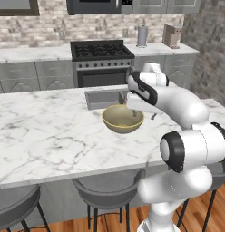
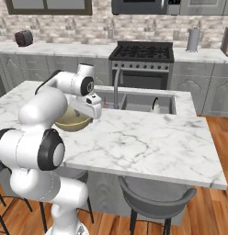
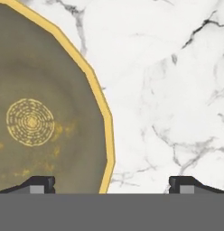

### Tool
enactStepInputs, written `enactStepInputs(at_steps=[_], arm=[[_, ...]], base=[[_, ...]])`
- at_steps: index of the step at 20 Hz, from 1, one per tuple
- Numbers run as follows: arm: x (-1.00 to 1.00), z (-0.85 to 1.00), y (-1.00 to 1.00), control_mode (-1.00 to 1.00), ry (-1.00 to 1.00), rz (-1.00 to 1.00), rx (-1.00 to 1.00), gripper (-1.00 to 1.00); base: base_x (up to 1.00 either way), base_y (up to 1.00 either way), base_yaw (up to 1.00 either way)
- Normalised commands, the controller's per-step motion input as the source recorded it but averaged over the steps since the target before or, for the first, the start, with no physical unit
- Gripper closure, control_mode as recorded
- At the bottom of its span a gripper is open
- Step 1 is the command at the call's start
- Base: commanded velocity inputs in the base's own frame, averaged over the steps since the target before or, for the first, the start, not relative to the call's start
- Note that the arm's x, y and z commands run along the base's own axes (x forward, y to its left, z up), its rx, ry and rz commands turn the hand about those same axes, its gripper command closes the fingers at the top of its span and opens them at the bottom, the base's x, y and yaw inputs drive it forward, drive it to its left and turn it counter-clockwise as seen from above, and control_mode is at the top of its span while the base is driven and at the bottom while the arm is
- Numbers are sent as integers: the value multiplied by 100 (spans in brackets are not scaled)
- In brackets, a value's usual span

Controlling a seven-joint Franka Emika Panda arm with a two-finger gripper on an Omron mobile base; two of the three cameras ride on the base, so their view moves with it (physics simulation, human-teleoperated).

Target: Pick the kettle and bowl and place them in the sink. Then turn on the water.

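Observation:
The olive-tan bowl stands upright on the white marble island, just in front of the sink. My gripper hangs open right above the bowl's right edge, pointing down. In the hand view the bowl's yellow rim runs between the two fingertips, and nothing is gripped. My hand hides part of the bowl in the right base view. A thin black arched handle, the kettle's, rises from the sink's right basin; its whitish body is mostly hidden below the rim. The curved faucet shows no water.
Stools stand along the island's near edge. A stove sits against the back wall, with a tall steel canister and a coffee machine on the counter beside it. Bare marble lies right of the bowl.

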Motion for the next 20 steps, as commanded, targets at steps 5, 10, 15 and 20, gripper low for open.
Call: enactStepInputs(at_steps=[5,10,15,20], arm=[[4,-14,0,-100,0,-4,0,-100],[3,-20,0,-100,0,-2,0,-100],[20,-25,3,-100,0,-7,-2,-100],[22,-1,7,-100,0,-10,0,-100]], base=[[0,0,0],[0,0,0],[0,0,0],[0,0,0]])
